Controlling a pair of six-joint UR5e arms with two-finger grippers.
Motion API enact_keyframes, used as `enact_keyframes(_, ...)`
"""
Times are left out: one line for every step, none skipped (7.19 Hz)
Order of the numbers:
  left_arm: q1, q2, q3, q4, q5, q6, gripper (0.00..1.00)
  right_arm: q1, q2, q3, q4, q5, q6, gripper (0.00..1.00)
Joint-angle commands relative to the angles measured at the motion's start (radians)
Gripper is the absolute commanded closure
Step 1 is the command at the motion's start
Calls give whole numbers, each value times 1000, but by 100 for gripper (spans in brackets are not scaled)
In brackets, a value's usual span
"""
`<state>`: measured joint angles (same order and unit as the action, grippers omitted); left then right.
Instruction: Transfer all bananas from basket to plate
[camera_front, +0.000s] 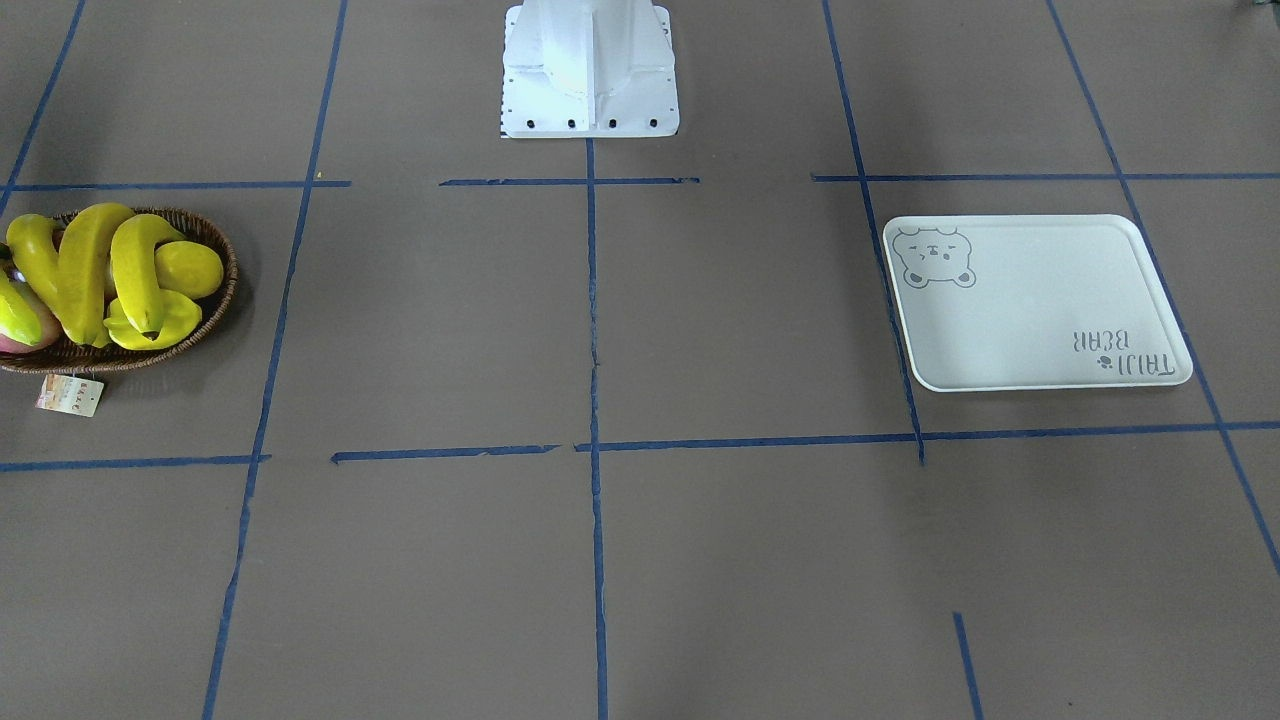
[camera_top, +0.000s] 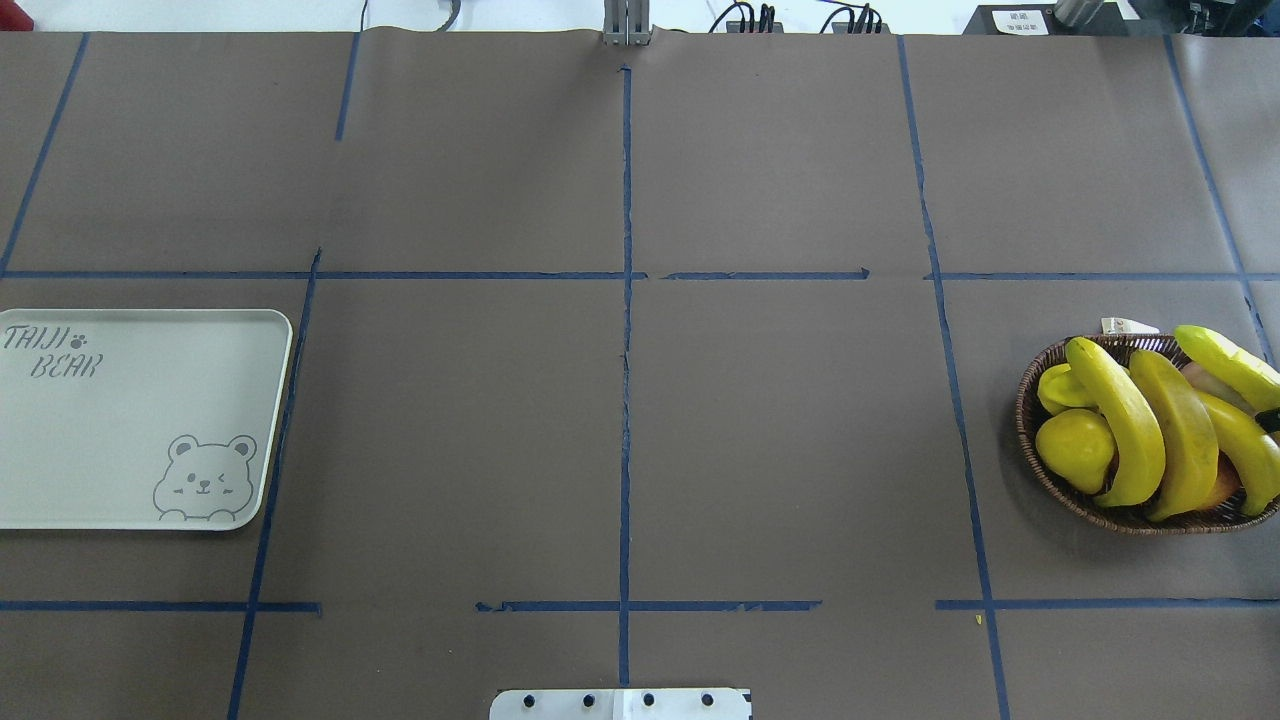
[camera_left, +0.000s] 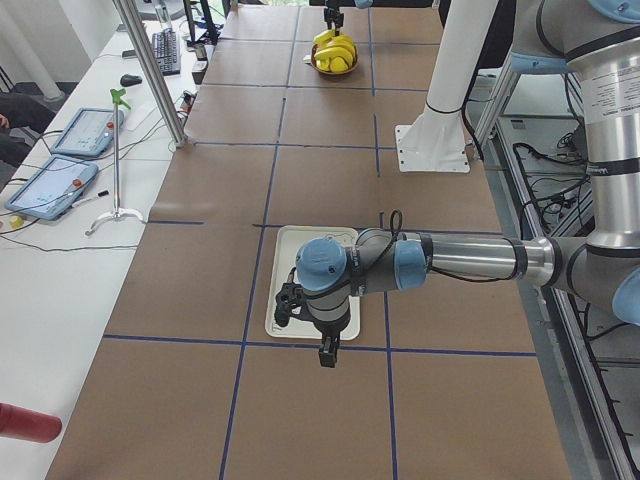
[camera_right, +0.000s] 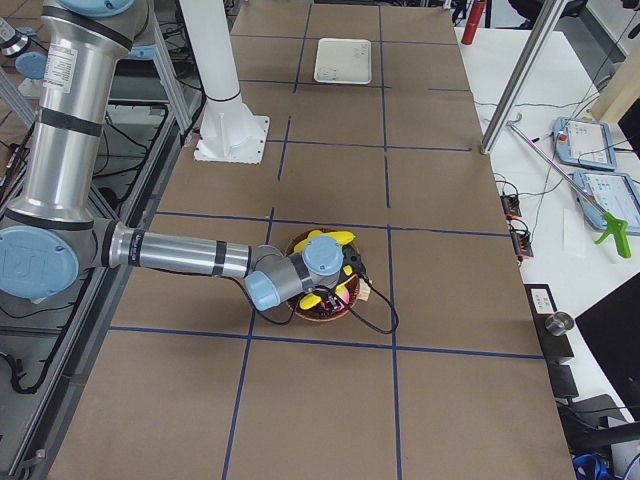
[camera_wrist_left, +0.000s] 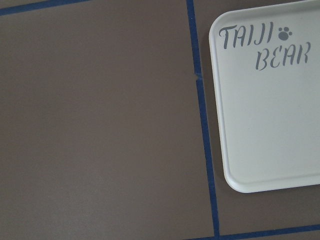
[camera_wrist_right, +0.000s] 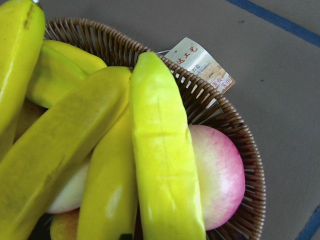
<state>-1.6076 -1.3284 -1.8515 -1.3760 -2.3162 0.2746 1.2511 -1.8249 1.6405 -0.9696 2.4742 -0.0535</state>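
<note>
Several yellow bananas (camera_top: 1125, 420) lie piled in a brown wicker basket (camera_top: 1030, 400) at the table's right end; they also show in the front view (camera_front: 85, 270) and close up in the right wrist view (camera_wrist_right: 160, 165). The plate (camera_top: 130, 420), a pale tray with a bear drawing, lies bare at the left end, also in the front view (camera_front: 1040, 310) and the left wrist view (camera_wrist_left: 270, 125). My left gripper (camera_left: 327, 352) hangs over the plate's end. My right gripper (camera_right: 351, 268) hovers over the basket. Whether either is open or shut, I cannot tell.
The basket also holds a lemon (camera_top: 1075, 445), a starfruit (camera_top: 1062, 388) and a pink peach (camera_wrist_right: 220, 175). A paper tag (camera_front: 70, 395) hangs from its rim. The robot's white base (camera_front: 590, 70) stands mid-table. A metal pole (camera_left: 150, 70) rises at the table's far edge.
</note>
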Motion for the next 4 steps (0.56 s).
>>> enact_keyframes(0, 0, 3, 1, 0, 0, 0, -4, -10, -2, -1, -1, -3, 52)
enact_keyframes(0, 0, 3, 0, 0, 0, 0, -4, -11, -1, -1, 0, -3, 72)
enact_keyframes(0, 0, 3, 0, 0, 0, 0, -4, -10, 1, -1, 3, -3, 90)
enact_keyframes(0, 0, 3, 0, 0, 0, 0, -2, -10, 7, -1, 5, -3, 95)
